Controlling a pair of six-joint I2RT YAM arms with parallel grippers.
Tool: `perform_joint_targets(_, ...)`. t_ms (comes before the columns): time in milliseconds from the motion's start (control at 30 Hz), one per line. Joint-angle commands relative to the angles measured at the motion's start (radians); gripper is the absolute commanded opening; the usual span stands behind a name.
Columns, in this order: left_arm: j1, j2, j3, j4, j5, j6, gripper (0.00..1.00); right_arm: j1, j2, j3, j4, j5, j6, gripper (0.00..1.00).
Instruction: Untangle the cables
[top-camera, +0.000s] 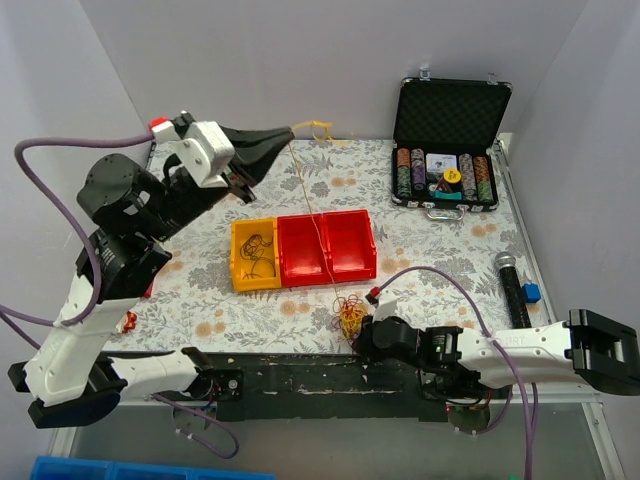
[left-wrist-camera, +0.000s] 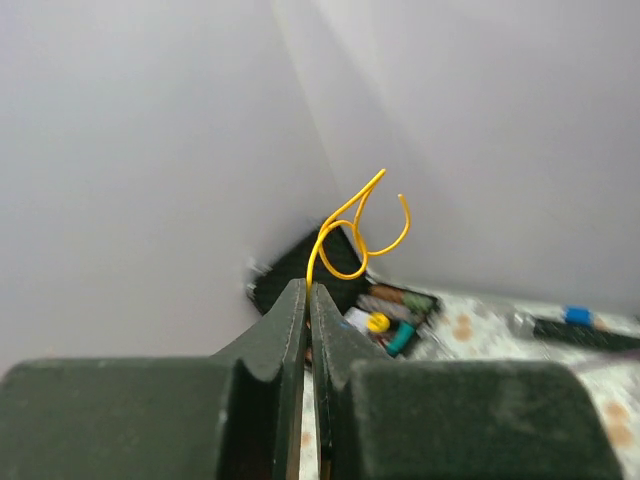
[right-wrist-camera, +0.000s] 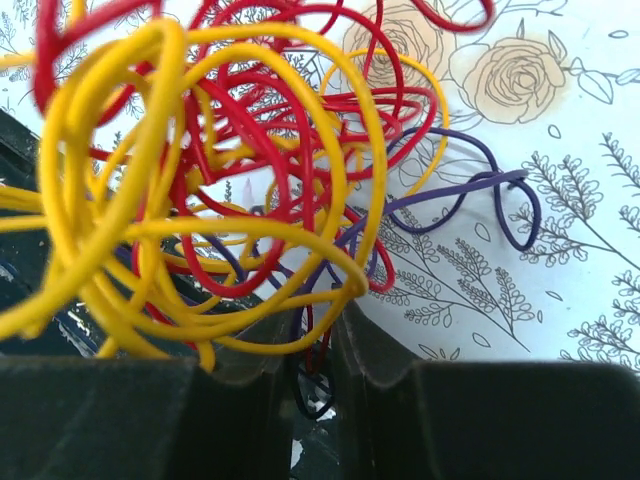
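A tangle of thin yellow, red and purple cables (top-camera: 350, 316) lies at the near edge of the flowered table; it fills the right wrist view (right-wrist-camera: 210, 170). My right gripper (top-camera: 366, 328) is low beside it, its jaws (right-wrist-camera: 315, 345) nearly closed on a few red and dark strands of the tangle. One long yellow cable (top-camera: 305, 200) runs taut from the tangle up to my left gripper (top-camera: 290, 130), which is raised high over the table's far side. The left gripper (left-wrist-camera: 308, 290) is shut on this cable, whose curled free end (left-wrist-camera: 358, 228) sticks out past the tips.
A yellow bin (top-camera: 255, 256) holding dark cables and two red bins (top-camera: 328, 247) stand mid-table under the taut cable. An open black case of poker chips (top-camera: 446, 172) is at the back right. A microphone (top-camera: 512, 286) lies at the right edge.
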Motion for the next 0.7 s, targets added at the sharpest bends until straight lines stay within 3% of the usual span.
perform_joint_targets(0, 0.004, -0.011, 0.006, 0.281, -0.279, 0.061, 0.0, 0.005, -0.028, -0.041, -0.044, 0.007, 0.029, 0.24)
perform_joint_targets(133, 0.002, 0.021, 0.03, 0.505, -0.448, 0.193, 0.0, 0.005, -0.024, -0.052, -0.049, -0.001, 0.042, 0.26)
perform_joint_targets(300, 0.001, 0.116, 0.182, 0.593, -0.479, 0.281, 0.0, 0.007, -0.001, -0.051, -0.053, -0.001, 0.053, 0.37)
perform_joint_targets(400, 0.002, 0.132, 0.227, 0.495, -0.419, 0.229, 0.0, 0.005, 0.008, -0.035, -0.084, 0.01, 0.05, 0.42)
perform_joint_targets(567, 0.002, 0.081, 0.142, 0.414, -0.315, 0.173, 0.0, 0.007, -0.025, 0.027, -0.183, 0.065, 0.026, 0.43)
perform_joint_targets(633, 0.004, 0.066, 0.125, 0.288, -0.246, 0.118, 0.0, 0.005, -0.091, 0.064, -0.21, 0.099, 0.0, 0.52)
perform_joint_targets(667, 0.002, 0.052, 0.096, 0.257, -0.183, 0.088, 0.0, 0.005, -0.128, 0.078, -0.213, 0.117, -0.02, 0.63)
